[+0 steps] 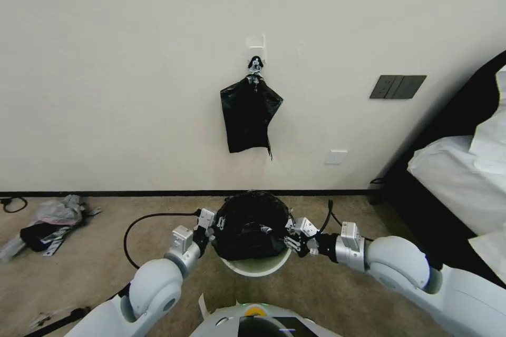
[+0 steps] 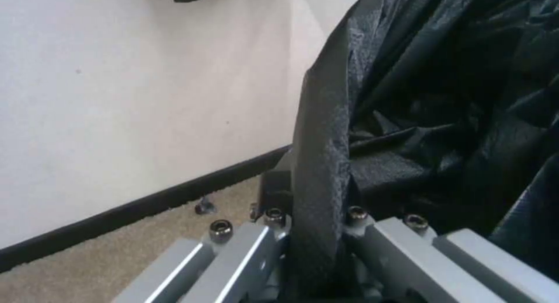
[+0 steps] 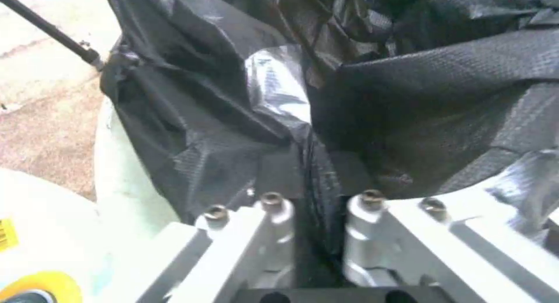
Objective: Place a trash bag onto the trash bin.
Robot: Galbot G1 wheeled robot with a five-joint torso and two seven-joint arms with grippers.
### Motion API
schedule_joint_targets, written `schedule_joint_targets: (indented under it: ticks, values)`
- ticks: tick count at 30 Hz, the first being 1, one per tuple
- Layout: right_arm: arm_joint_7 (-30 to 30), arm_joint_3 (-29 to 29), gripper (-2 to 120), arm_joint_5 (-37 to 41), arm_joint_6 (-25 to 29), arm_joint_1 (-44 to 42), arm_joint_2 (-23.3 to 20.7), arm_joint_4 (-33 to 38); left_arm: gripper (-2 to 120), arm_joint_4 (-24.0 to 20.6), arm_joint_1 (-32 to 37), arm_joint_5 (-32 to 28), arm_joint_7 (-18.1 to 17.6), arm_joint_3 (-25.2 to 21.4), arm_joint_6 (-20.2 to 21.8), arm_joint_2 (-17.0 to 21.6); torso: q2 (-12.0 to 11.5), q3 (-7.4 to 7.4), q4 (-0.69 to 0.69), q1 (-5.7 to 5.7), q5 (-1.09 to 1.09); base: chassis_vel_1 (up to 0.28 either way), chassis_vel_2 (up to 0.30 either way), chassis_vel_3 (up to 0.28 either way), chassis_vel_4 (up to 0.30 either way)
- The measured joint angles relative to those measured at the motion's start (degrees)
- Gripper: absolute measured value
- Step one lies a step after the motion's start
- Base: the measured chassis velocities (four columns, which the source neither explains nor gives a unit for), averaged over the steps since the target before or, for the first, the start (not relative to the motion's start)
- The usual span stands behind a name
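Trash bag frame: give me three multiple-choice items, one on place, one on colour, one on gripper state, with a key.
1. Where is the trash bag now?
A. Spread over the trash bin, between the two grippers
B. Flat on the carpet beside the bed
C. Draped over the bed

2. What colour is the bin's rim?
A. Red
B. Cream-white
C. Blue

3. What are the left gripper and right gripper doing?
A. Both open, away from the bag
B. Left one shut on the bag, right one open
C. Both shut on the bag's edge

Key: 1 A, the head view shows the bag bunched over the bin's mouth; 2 B, a pale rim shows under the bag; 3 C, each wrist view shows plastic pinched between fingers.
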Motion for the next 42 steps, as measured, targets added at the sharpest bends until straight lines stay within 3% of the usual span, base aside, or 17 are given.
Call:
schedule_joint_targets:
  ticks: [7, 12, 18, 28, 42]
  values:
    - [-0.1, 0.7, 0, -1.6, 1.4, -0.3, 0.2, 0.3, 1, -0.2, -0.3, -2.7, -1.3, -0.6, 0.6, -0.4, 0.0, 0.00, 0.00, 0.00, 0.00, 0.000, 0.000, 0.000, 0.000]
    - [-0.5, 2.7, 0, -3.0, 3.2, -1.6, 0.4, 0.8, 1, 0.2, -2.2, -10.4, -3.9, -2.5, 2.4, -0.6, 0.0, 0.00, 0.00, 0.00, 0.00, 0.000, 0.000, 0.000, 0.000]
    - [0.2, 3.6, 0, 0.3, 2.3, -2.4, 0.6, 1.5, 1, 1.9, -5.4, -18.2, -5.9, -4.4, 3.7, -0.3, 0.0, 0.00, 0.00, 0.00, 0.00, 0.000, 0.000, 0.000, 0.000]
    - [1.4, 5.8, 0, 3.3, 3.1, -3.0, 1.5, 2.2, 1, 4.1, -8.1, -24.4, -7.2, -5.4, 4.6, 0.0, 0.0, 0.00, 0.00, 0.00, -0.01, 0.000, 0.000, 0.000, 0.000]
    - [1.9, 5.8, 0, 3.4, 5.7, -8.5, 8.0, 1.1, 1, 6.1, -11.4, -36.2, -11.2, -7.5, 6.6, 0.0, 0.0, 0.00, 0.00, 0.00, 0.00, 0.000, 0.000, 0.000, 0.000]
